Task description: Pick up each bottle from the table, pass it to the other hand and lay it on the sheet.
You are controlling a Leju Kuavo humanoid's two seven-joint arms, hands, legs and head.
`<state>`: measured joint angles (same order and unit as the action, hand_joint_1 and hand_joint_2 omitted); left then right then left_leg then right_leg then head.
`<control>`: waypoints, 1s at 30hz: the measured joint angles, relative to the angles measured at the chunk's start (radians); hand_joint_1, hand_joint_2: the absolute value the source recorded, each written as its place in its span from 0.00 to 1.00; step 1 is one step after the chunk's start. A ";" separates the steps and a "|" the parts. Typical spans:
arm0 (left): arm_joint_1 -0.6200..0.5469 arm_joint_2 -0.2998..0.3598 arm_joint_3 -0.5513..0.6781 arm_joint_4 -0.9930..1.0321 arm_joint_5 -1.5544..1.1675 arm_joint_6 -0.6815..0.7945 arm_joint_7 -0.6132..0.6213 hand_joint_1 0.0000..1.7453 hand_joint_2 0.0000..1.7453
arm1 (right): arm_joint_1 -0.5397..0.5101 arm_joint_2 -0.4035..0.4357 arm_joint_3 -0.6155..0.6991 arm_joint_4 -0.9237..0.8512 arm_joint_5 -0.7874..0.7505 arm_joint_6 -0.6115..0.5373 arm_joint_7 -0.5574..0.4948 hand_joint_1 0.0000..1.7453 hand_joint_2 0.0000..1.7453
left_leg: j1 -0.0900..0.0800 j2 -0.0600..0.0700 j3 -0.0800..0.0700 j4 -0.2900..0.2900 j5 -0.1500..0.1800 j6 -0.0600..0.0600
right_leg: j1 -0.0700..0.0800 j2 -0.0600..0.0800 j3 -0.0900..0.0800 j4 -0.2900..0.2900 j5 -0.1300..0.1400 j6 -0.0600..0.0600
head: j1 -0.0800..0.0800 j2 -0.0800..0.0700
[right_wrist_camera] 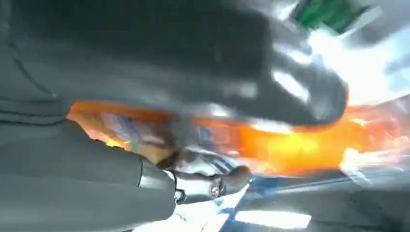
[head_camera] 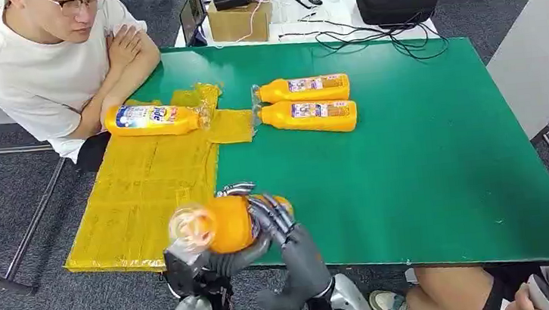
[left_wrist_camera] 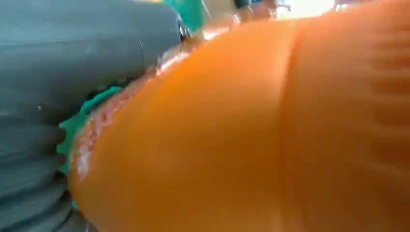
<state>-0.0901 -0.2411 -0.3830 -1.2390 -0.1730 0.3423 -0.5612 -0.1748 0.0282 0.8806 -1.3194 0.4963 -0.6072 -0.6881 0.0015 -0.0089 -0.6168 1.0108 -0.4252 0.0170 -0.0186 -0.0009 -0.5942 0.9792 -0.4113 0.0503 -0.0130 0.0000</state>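
I logged both hands meeting low in the centre of the head view, over the near edge of the green table (head_camera: 439,162). An orange bottle (head_camera: 221,225) sat between them, raised off the table, its blurred clear cap end pointing lower left. The right hand (head_camera: 283,234) had its dark fingers (head_camera: 273,212) wrapped over the bottle's body. The left hand (head_camera: 191,265) sat under the cap end; I could not tell whether it gripped or merely touched. In the left wrist view the orange body (left_wrist_camera: 241,130) pressed close against the grey thumb.

One labelled bottle (head_camera: 152,119) lay on the yellow sheet (head_camera: 143,198) at upper left. Two more bottles (head_camera: 306,102) lay side by side on bare table at upper centre. A person in a white shirt (head_camera: 43,71) leaned on the table's upper left corner.
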 measured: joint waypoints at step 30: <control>-0.262 -0.016 0.282 0.396 -1.169 0.357 0.345 1.00 1.00 | 0.040 -0.016 0.025 -0.184 -0.066 -0.053 -0.002 0.00 0.00 | 0.000 0.000 -0.001 0.000 0.001 0.000 | 0.000 0.000 -0.001 0.000 0.000 0.000 | -0.002 0.000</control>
<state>-0.3518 -0.2575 -0.1011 -0.8430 -1.3415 0.6989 -0.2157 -0.1350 0.0126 0.9056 -1.5038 0.4299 -0.6599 -0.6901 0.0019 -0.0089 -0.6181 1.0108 -0.4242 0.0166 -0.0181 -0.0011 -0.5951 0.9796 -0.4111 0.0500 -0.0153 0.0000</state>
